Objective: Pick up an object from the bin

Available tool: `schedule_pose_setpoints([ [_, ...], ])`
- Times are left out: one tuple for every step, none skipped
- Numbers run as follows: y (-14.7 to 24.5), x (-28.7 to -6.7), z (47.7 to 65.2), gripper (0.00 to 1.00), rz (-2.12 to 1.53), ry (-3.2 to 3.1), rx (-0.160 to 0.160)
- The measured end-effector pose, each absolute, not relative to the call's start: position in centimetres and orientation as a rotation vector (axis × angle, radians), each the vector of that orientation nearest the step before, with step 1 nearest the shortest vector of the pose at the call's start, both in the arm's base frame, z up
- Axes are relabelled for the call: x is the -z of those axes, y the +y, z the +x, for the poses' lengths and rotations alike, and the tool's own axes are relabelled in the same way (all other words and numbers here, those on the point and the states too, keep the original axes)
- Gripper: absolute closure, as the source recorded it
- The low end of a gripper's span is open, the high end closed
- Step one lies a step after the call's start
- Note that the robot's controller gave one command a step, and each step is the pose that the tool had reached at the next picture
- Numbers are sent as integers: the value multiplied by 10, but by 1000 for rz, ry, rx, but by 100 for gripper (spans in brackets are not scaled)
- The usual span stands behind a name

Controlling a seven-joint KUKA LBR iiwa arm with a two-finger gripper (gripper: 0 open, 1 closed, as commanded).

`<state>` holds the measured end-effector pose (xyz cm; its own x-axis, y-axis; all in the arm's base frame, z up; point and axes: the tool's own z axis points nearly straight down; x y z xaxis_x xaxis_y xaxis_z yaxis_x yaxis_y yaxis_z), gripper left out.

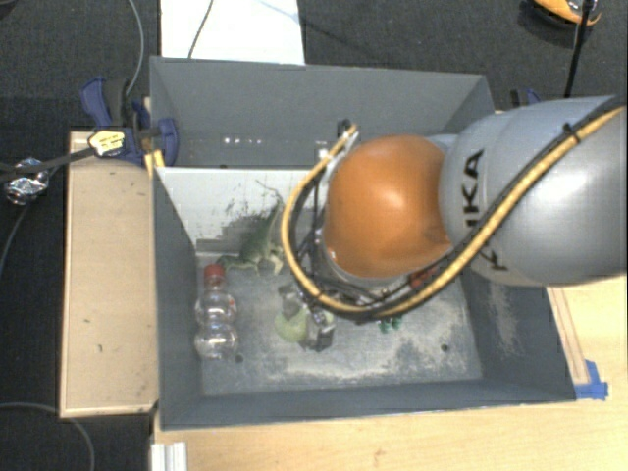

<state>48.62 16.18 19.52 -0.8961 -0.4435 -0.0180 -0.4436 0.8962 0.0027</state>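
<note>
Hand [312, 334] low beside pale green rounded lump [290, 328]; clear ribbed bottle [214, 314] apart.

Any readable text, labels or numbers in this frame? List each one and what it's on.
"KA": dark letters on the grey arm. The lettering runs on below, but there it is crossed by the cable and cannot be read.
Clear plastic bottle with a red cap, at the bin's left: no label that can be read.
Other small things in the bin: no text to be seen.
</note>
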Motion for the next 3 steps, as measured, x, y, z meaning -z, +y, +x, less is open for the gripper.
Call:
schedule_pose_setpoints([
  [162,-195,486,100,-708,3044,-11],
  [162,-195,486,100,-704,3045,-11],
  [162,-195,486,100,-707,3045,-10],
])
